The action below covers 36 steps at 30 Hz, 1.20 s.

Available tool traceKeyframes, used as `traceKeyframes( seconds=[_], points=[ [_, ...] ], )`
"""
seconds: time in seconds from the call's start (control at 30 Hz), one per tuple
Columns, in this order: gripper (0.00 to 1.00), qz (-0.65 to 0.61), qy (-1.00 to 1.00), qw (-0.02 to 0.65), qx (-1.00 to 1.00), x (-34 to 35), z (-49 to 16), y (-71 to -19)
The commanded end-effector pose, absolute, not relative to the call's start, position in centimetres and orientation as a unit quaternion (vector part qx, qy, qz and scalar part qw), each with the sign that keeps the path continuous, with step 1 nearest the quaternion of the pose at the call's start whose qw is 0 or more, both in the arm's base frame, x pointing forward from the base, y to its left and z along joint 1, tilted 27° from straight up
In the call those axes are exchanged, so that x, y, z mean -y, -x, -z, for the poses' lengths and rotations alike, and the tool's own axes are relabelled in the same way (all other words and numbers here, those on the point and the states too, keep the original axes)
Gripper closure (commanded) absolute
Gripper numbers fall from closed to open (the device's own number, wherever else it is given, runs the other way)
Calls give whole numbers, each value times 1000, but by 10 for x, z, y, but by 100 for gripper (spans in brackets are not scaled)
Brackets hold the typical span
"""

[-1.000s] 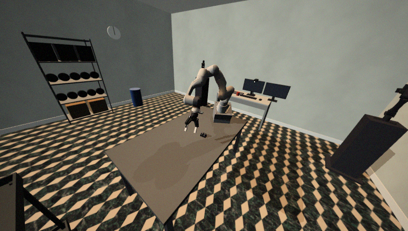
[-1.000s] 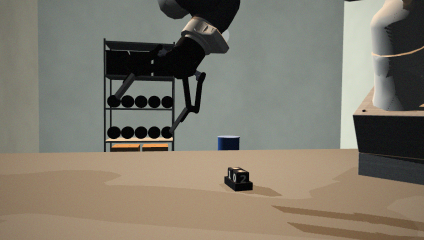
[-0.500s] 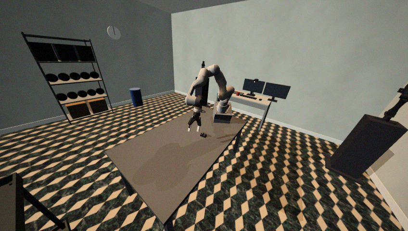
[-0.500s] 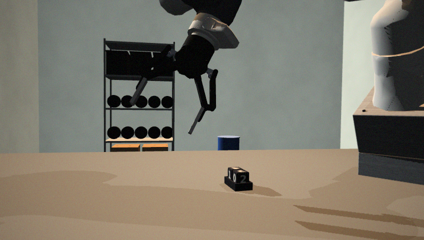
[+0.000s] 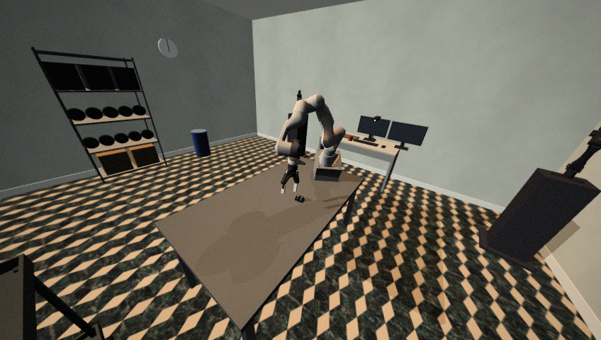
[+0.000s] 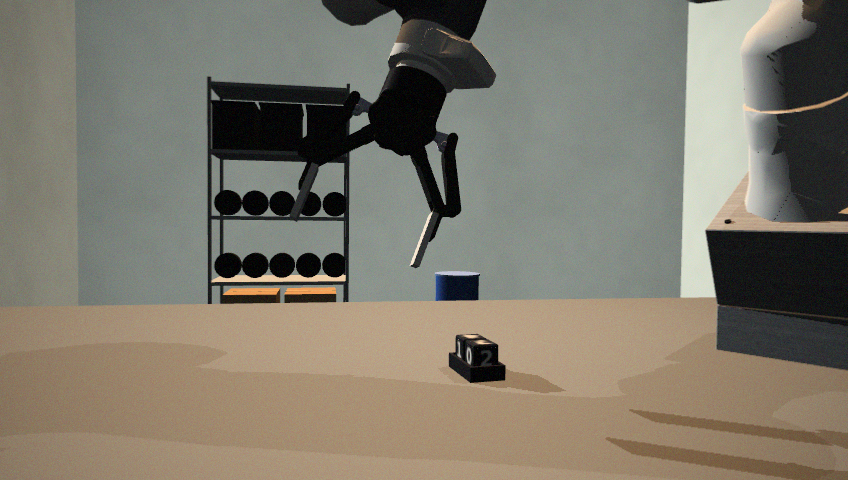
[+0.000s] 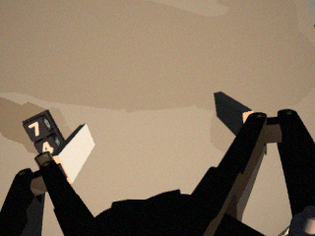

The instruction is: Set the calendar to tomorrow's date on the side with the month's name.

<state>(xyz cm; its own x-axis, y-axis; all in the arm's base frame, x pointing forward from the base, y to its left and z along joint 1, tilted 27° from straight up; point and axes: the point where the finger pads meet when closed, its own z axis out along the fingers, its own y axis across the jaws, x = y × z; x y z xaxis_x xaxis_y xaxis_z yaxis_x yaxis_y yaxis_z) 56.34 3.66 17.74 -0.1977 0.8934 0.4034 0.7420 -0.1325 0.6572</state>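
The exterior view alone shows the calendar's front: two dark cubes, the left cube [image 6: 465, 349] reading 0 and the right cube [image 6: 486, 352] reading 2, standing side by side and touching in a low dark tray [image 6: 476, 372] that lies flat on the brown worktop [image 6: 238, 380]. The wrist view catches the same cubes from above at its left edge, where the upward faces read 7 [image 7: 38, 128] and 4 [image 7: 47, 147], digits the exterior view cannot show; the tray is hard to make out there. The top view gives only a small dark block for the calendar [image 5: 300, 198], its digits too small to read, but it shows where that block lies: on the far part of the worktop, near the arm's base [image 5: 327, 167]. No month name is legible in any view. The claw [image 6: 361, 234] hangs in the air with its fingers spread wide and nothing between them. In the exterior view the calendar lies below the claw and off to the right of it, well apart; one pale finger pad [image 6: 425, 239] points down roughly toward the tray's left side.
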Motion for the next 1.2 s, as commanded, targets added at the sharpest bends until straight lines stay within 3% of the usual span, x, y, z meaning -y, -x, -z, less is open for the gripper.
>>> traceKeyframes(
  seconds=[0.0,0.27,0.3,0.5,0.57,0.7,1.17],
  points=[
    [0,-406,-627,90,-659,-33,-174,-557],
    [0,-406,-627,90,-659,-33,-174,-557],
    [0,-361,-625,77,-688,-35,-159,-525],
    [0,-361,-625,77,-688,-35,-159,-525],
    [0,-293,-619,59,-726,-32,-141,-477],
    [0,-247,-615,48,-748,-28,-131,-445],
    [0,-233,-613,44,-754,-26,-128,-436]
  ],
)
